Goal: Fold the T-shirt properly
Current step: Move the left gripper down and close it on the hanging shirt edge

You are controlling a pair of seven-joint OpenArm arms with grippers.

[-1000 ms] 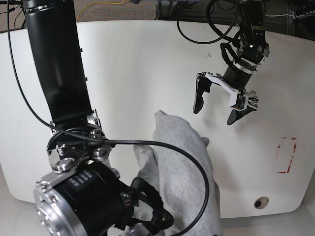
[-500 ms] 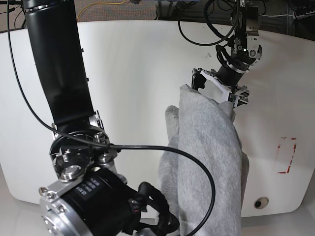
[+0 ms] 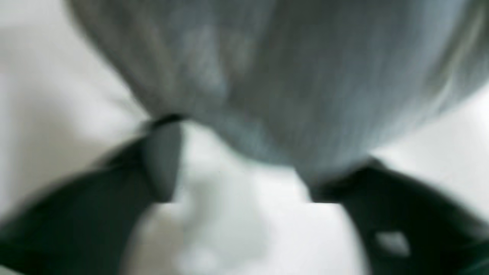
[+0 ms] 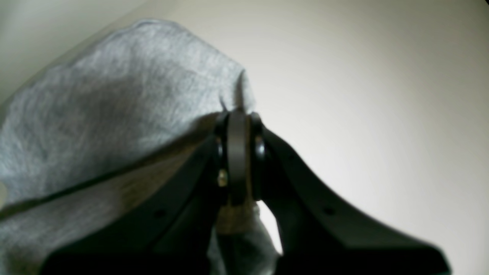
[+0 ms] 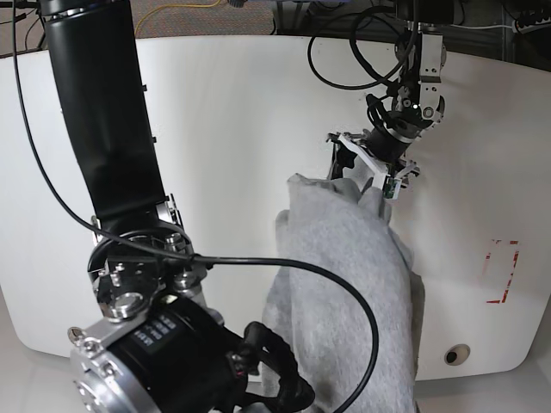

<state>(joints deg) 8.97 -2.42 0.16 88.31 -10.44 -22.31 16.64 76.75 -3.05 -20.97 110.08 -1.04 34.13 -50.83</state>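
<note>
Shirt strung up from one pincer

The right gripper (image 4: 237, 152) is clamped on the T-shirt (image 5: 344, 284) edge; the left gripper (image 5: 366, 172) straddles its top, jaws part-closed, grip unclear, probably to spread it. The shirt hangs above the table (image 5: 241, 120); the left arm reaches down from the far side.

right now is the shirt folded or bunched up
Bunched, not folded: the shirt hangs lifted in a rumpled column, pinched by the right gripper.
</note>
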